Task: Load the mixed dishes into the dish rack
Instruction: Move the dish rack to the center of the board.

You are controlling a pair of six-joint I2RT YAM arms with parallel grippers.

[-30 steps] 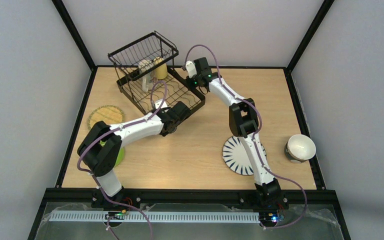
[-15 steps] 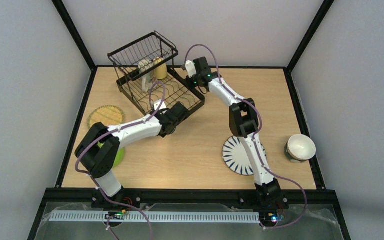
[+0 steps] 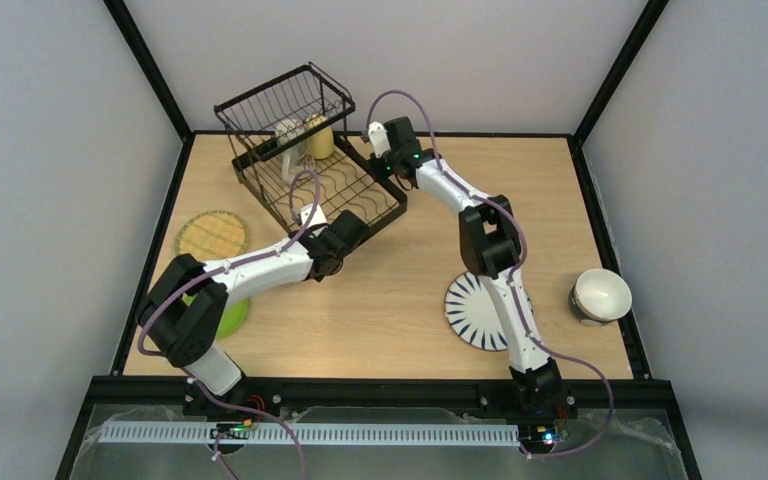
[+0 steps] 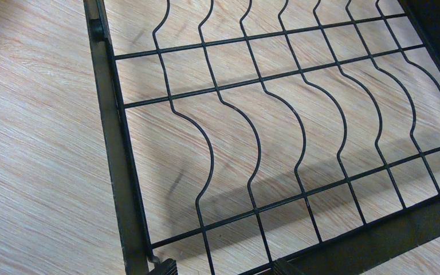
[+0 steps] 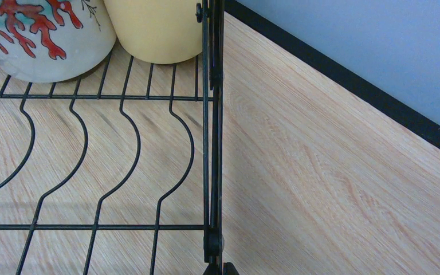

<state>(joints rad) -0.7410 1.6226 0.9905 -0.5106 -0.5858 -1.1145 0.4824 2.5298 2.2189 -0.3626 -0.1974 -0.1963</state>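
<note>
The black wire dish rack [image 3: 332, 192] stands at the back left of the table. A beige mug with red coral print [image 5: 34, 40] and a yellow mug [image 5: 149, 28] sit inside it under the raised basket [image 3: 285, 100]. My right gripper [image 5: 215, 268] is shut on the rack's right side rim wire [image 5: 211, 143]. My left gripper [image 4: 223, 269] is open, its fingertips [image 4: 163, 268] low over the rack's near corner with only wire dividers between them. On the table lie a yellow woven plate [image 3: 212, 237], a lime-green plate [image 3: 230, 315] partly under the left arm, a striped plate [image 3: 472, 310] and a bowl [image 3: 600, 295].
Black frame posts and rails border the table [image 3: 400, 290]; grey walls stand close behind and beside it. The right arm [image 3: 485, 240] stretches over the striped plate toward the rack. The bowl sits near the right edge rail.
The left gripper has barely moved at the rack's edge. The right gripper and the rack have shifted slightly left.
</note>
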